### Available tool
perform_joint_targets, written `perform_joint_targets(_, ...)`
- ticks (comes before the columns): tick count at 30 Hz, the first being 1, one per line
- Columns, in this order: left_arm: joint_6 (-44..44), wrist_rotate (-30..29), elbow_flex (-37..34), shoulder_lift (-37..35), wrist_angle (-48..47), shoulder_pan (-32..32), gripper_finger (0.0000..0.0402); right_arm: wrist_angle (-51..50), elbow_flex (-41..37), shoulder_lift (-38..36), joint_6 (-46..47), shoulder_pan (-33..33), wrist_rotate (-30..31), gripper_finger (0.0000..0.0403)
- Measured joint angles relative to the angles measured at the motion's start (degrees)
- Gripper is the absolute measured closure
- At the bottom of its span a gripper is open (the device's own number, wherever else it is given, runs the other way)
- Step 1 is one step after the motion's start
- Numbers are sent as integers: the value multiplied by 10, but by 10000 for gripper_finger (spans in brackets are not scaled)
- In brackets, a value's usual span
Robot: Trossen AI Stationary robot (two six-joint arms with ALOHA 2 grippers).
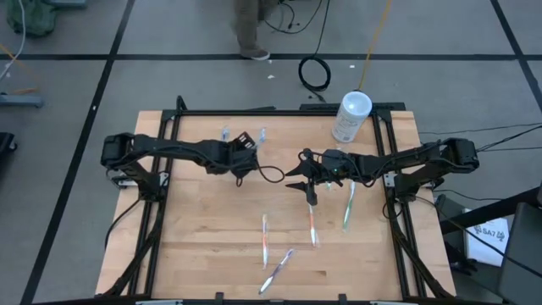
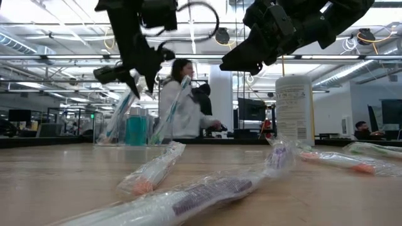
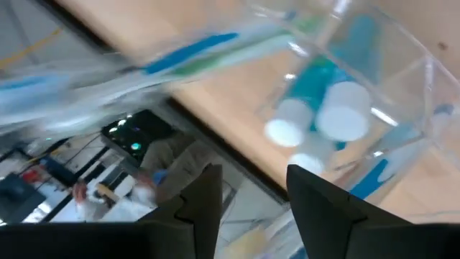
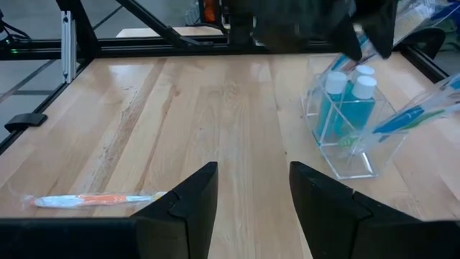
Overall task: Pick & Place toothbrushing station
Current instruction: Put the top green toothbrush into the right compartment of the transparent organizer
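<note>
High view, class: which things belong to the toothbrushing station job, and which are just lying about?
Belong to the job:
toothbrushing station
left tool, close to the station
wrapped toothbrushes on the table, probably its contents

Just lying about:
white canister
cable coil on the floor

The toothbrushing station (image 4: 343, 126) is a small, see-through, clear plastic holder standing upright on the wooden table, in the right half of the right wrist view. It holds teal bottles with white caps and wrapped toothbrushes leaning out. In the high view it sits left of centre, near the table's far edge (image 1: 243, 135).
</note>
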Motion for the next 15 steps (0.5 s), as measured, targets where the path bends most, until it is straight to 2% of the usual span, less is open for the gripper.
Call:
perform_joint_targets(5, -4, -6, 52, -14, -7, -31, 254, -21, 0, 0, 0, 0, 1, 236)
perform_joint_targets(7, -22, -4, 75, -25, -9, -42, 259, -45, 0, 0, 1, 0, 19, 236)
perform_joint_targets(11, -118, 3, 113, -52, -6, -57, 265, -134, 0, 0, 62, -3, 143, 236)
perform_joint_targets(13, -210, 15, 124, -71, -7, -62, 265, -187, 0, 0, 91, -10, 210, 236)
perform_joint_targets(15, -312, 28, 125, -98, -11, -64, 264, -238, 0, 0, 128, -20, 252, 236)
